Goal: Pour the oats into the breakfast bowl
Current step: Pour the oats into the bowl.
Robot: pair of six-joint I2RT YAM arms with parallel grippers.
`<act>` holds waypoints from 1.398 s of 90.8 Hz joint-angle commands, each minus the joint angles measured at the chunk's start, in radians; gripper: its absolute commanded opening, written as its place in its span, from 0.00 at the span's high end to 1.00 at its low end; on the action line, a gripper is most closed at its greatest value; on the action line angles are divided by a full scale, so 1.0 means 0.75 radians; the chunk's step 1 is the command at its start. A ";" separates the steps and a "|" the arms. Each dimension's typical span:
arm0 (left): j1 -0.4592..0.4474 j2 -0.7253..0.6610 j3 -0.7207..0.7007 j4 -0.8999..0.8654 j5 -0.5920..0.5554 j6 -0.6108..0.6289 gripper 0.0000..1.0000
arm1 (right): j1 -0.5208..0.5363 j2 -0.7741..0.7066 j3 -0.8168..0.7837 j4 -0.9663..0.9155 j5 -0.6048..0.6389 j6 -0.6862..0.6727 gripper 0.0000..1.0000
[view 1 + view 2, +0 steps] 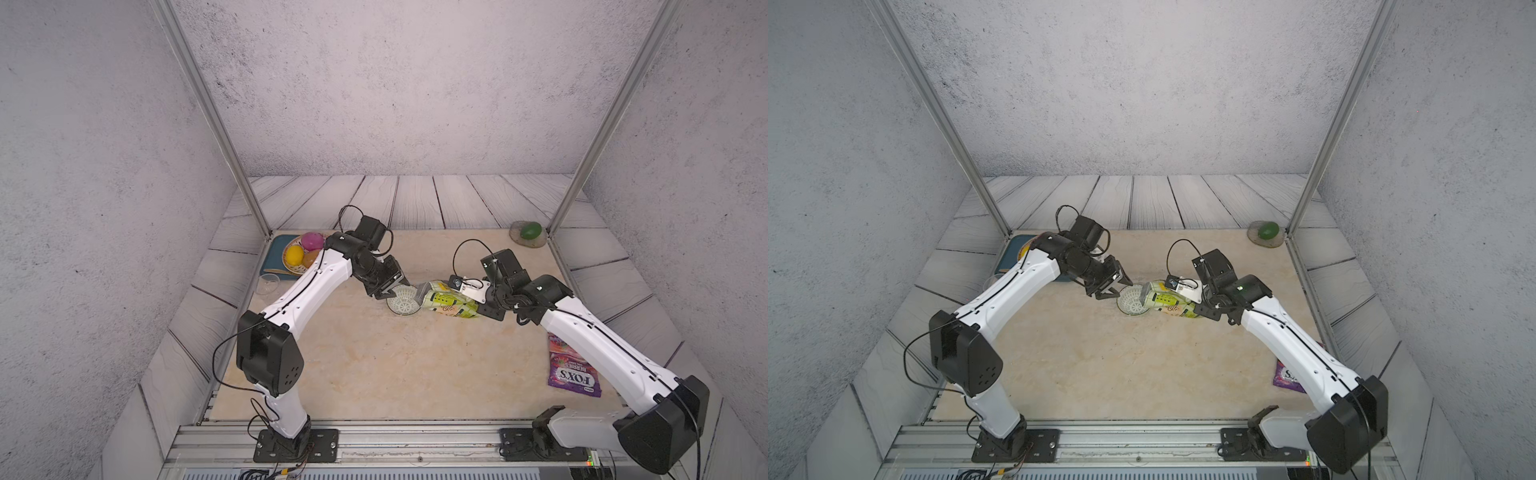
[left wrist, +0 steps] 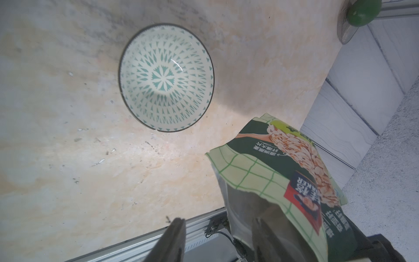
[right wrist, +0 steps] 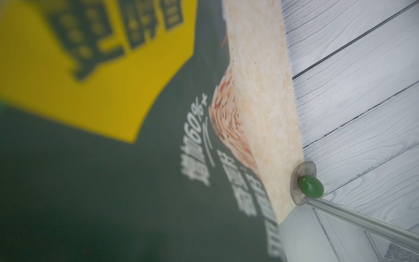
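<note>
The left gripper [image 1: 395,291] has its jaws spread apart. In the left wrist view, one of its fingers [image 2: 263,238] overlaps the torn silver mouth of the oat bag [image 2: 272,177]; whether they touch cannot be told. The breakfast bowl [image 1: 402,305] sits on the table just past its tips, its teal-patterned inside fully in view [image 2: 140,68]. The left arm reaches high and forward, elbow raised and wrist angled down toward the bowl.

On the far side of the bowl from that gripper, the right gripper [image 1: 482,309] pinches the bottom end of the bag [image 1: 446,302]. The bag is tipped nearly flat, and in both top views its mouth end overlaps the bowl's rim. The right forearm slopes down to it with the wrist rolled sideways.

The right gripper's fingers are hidden behind the bag, and the blurred bag print [image 3: 90,158] fills most of the right wrist view. Pale specks near the bowl are too small to identify. Behind the right arm lies a purple FOX'S bag [image 1: 575,370], partly covered by the forearm. Behind the left arm, the fruit dish [image 1: 301,253] is partly covered too.
</note>
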 commanded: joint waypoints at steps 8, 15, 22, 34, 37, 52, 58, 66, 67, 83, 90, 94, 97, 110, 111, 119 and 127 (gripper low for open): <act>0.095 -0.141 -0.159 0.026 -0.004 0.084 0.47 | 0.016 0.030 0.152 0.096 0.164 -0.076 1.00; 0.132 -0.174 -0.226 0.055 0.008 0.085 0.47 | 0.029 0.065 0.173 0.097 0.216 -0.104 1.00; 0.167 -0.198 -0.283 0.083 0.022 0.086 0.47 | 0.041 0.096 0.203 0.101 0.253 -0.116 1.00; 0.213 -0.210 -0.338 0.100 0.041 0.099 0.47 | 0.077 0.151 0.234 0.135 0.311 -0.141 1.00; 0.222 -0.209 -0.347 0.098 0.045 0.103 0.47 | 0.087 0.167 0.240 0.144 0.327 -0.147 1.00; 0.255 -0.204 -0.392 0.117 0.076 0.114 0.47 | 0.129 0.251 0.299 0.160 0.403 -0.155 1.00; 0.265 -0.199 -0.397 0.120 0.079 0.121 0.47 | 0.142 0.286 0.319 0.167 0.462 -0.170 1.00; 0.274 -0.189 -0.402 0.121 0.085 0.126 0.47 | 0.151 0.323 0.337 0.189 0.499 -0.193 1.00; 0.275 -0.186 -0.402 0.122 0.085 0.127 0.47 | 0.150 0.326 0.338 0.193 0.502 -0.196 1.00; 0.279 -0.164 -0.403 0.131 0.097 0.130 0.48 | 0.165 0.343 0.320 0.274 0.534 -0.281 1.00; 0.282 -0.158 -0.405 0.135 0.094 0.129 0.48 | 0.169 0.344 0.306 0.304 0.552 -0.319 1.00; 0.282 -0.155 -0.407 0.135 0.094 0.130 0.48 | 0.170 0.340 0.301 0.313 0.547 -0.334 1.00; 0.282 -0.154 -0.407 0.135 0.093 0.129 0.48 | 0.173 0.334 0.295 0.319 0.545 -0.349 1.00; 0.282 -0.146 -0.413 0.141 0.093 0.128 0.48 | 0.194 0.315 0.230 0.393 0.575 -0.468 1.00; 0.282 -0.146 -0.414 0.142 0.092 0.128 0.48 | 0.195 0.316 0.227 0.398 0.576 -0.476 1.00; 0.282 -0.139 -0.417 0.149 0.096 0.124 0.48 | 0.201 0.323 0.229 0.402 0.576 -0.493 1.00; 0.282 -0.135 -0.415 0.151 0.095 0.122 0.48 | 0.201 0.328 0.221 0.408 0.585 -0.520 1.00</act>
